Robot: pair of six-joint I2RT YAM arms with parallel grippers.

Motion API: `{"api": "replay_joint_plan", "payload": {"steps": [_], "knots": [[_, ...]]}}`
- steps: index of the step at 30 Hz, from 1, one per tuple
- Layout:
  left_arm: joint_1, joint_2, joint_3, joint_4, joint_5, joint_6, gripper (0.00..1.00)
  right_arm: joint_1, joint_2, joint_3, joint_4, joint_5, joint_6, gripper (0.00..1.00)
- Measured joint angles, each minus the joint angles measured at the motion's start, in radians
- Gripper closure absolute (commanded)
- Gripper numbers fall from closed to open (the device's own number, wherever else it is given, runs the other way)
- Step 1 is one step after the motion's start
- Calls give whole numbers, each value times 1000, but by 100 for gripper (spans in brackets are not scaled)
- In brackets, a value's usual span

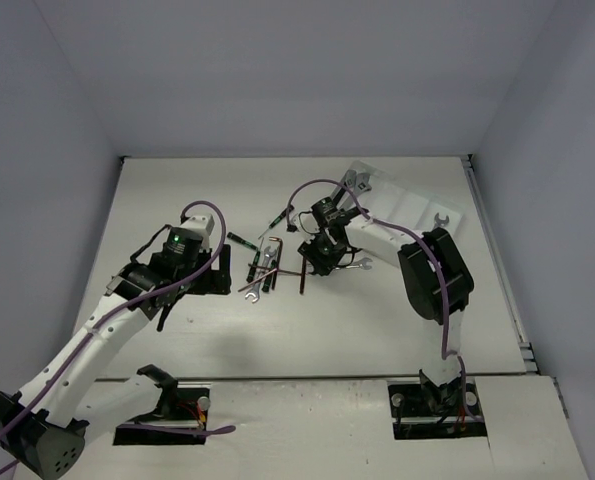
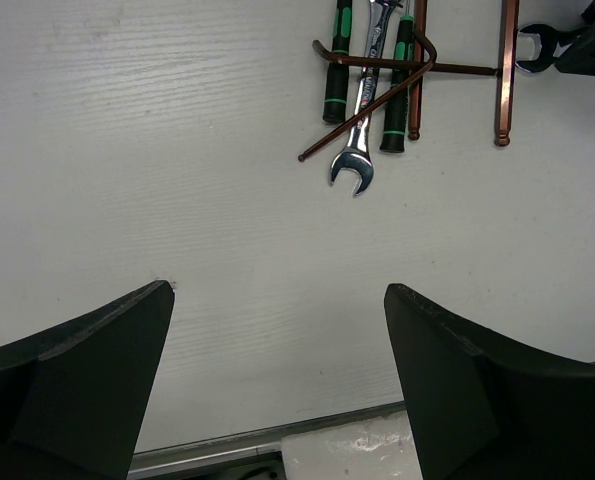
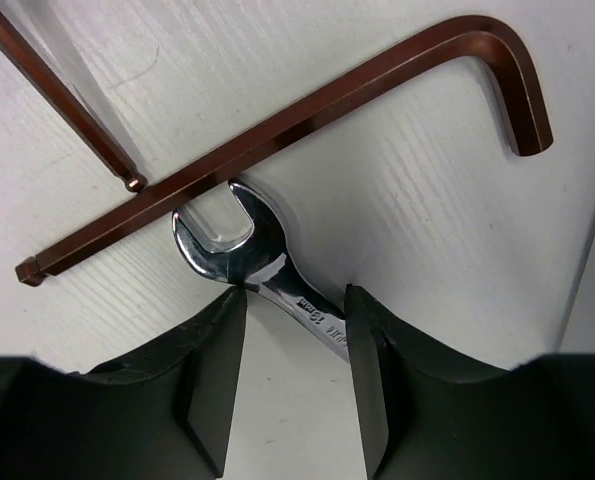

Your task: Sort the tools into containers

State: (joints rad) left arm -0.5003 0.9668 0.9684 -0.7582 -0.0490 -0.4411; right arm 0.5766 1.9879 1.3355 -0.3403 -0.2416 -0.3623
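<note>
Right claw [image 3: 295, 305] sits narrow astride the silver wrench [image 3: 239, 255], back on its shaft, we judge to avoid the hex key [image 3: 277, 135] at its head; whether it grips we cannot tell.

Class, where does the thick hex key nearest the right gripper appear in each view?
Top external: thick hex key at centre, just picture-left of right gripper.
Left wrist: upright bar, top right.
Right wrist: diagonal across the top.
Shared landmark: silver wrench head beside it.
</note>
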Motion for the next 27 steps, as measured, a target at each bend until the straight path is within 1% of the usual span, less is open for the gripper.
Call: {"api": "replay_joint_plan", "payload": {"steps": [4, 8, 13, 15, 18, 27], "knots": [[0, 1, 0, 0, 0, 6, 15, 3, -20, -30, 24, 9, 112, 75], [0, 5, 0, 0, 0, 11, 15, 5, -37, -49, 27, 36, 270, 78], [0, 6, 0, 0, -1, 13, 16, 5, -40, -51, 19, 68, 461, 77], [0, 6, 0, 0, -3, 15, 15, 6, -41, -51, 15, 82, 514, 74], [0, 5, 0, 0, -5, 17, 15, 12, -41, -49, 6, 105, 552, 68], [0, -5, -16, 2, -8, 23, 15, 42, -24, -16, -128, 188, 519, 66]]}}
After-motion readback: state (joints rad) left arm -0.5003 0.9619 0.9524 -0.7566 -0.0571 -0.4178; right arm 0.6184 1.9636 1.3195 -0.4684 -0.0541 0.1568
